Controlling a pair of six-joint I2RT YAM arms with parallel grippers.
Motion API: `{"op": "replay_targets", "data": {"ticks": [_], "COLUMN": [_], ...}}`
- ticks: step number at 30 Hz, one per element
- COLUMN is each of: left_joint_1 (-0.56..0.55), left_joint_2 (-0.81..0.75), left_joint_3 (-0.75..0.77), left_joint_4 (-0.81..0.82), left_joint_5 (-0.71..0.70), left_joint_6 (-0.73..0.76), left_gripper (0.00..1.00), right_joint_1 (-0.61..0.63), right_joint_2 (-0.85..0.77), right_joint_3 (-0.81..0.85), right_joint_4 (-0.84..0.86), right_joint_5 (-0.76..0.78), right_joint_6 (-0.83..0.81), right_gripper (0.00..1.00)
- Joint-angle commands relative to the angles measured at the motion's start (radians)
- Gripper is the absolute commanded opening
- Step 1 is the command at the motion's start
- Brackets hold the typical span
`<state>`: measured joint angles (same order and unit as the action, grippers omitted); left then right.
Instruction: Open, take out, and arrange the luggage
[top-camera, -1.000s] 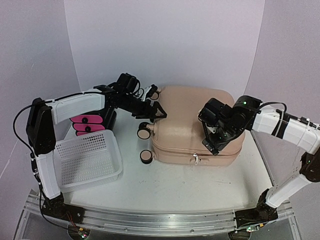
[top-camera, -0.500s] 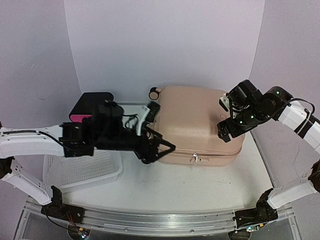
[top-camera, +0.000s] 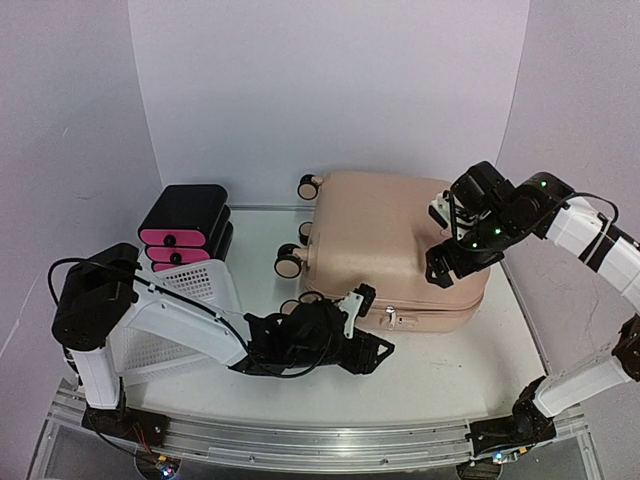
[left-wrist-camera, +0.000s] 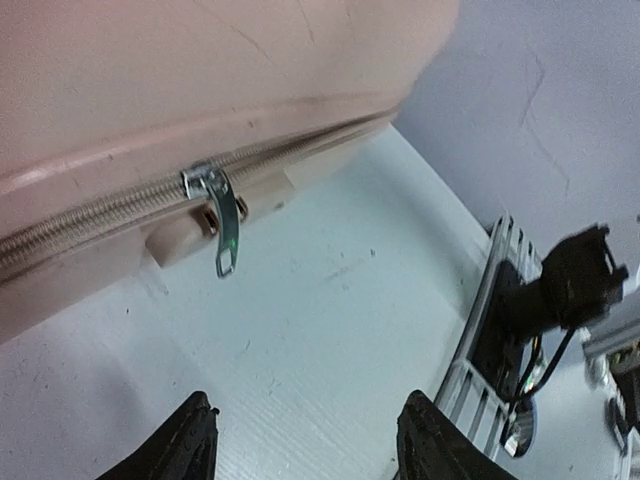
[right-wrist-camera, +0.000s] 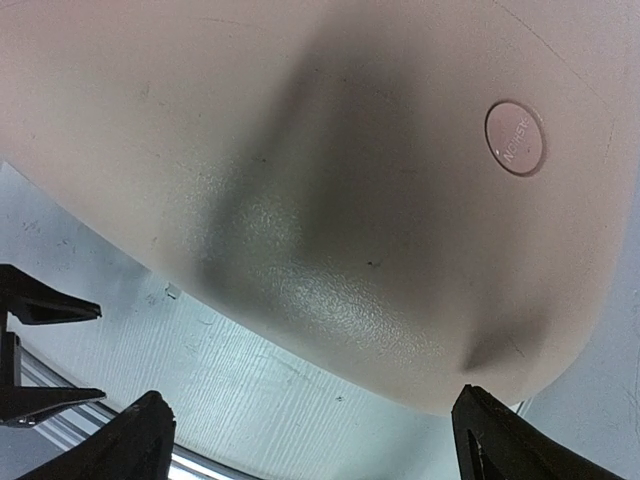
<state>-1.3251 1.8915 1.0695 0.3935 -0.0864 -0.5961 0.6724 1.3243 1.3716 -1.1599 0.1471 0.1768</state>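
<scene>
Left tool (top-camera: 372, 351) gapes before the closed luggage (top-camera: 375, 235); right tool (top-camera: 450, 268) gapes above it.

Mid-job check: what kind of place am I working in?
Probably a lab test cell: plain white backdrop panels, a metal rail along the near edge, and a white table holding the suitcase.

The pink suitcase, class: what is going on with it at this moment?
The luggage lies shut on the table, zip closed. The left gripper, open, sits low in front of the zipper pull, not touching it. The right gripper, open and empty, hovers over the case's right end.
</scene>
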Motion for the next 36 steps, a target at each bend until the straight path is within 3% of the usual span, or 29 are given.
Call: {"op": "replay_targets", "data": {"ticks": [1, 7, 13, 23, 36], "left_joint_1": [0.005, 0.004, 0.006, 0.009, 0.02], "left_joint_2": [0.041, 0.093, 0.193, 0.271, 0.296], "left_joint_3": [0.083, 0.114, 0.157, 0.203, 0.234], "left_joint_4": [0.124, 0.141, 0.203, 0.294, 0.34], "left_joint_5": [-0.152, -0.264, -0.272, -0.276, -0.331], "left_joint_6": [-0.133, -0.217, -0.34, -0.335, -0.355], "left_gripper": [0.66, 0.74, 0.68, 0.64, 0.47], "right_joint_1": [-0.005, -0.005, -0.005, -0.007, -0.007], "right_joint_2": [-0.022, -0.039, -0.057, -0.074, -0.095], "right_joint_3": [-0.004, -0.021, -0.035, -0.07, -0.069], "right_joint_4": [0.047, 0.052, 0.065, 0.076, 0.084], "right_joint_5": [-0.006, -0.005, 0.006, 0.004, 0.005], "right_joint_6": [0.004, -0.002, -0.012, -0.019, -0.019], "right_gripper": [0.98, 0.98, 0.98, 0.98, 0.98]}}
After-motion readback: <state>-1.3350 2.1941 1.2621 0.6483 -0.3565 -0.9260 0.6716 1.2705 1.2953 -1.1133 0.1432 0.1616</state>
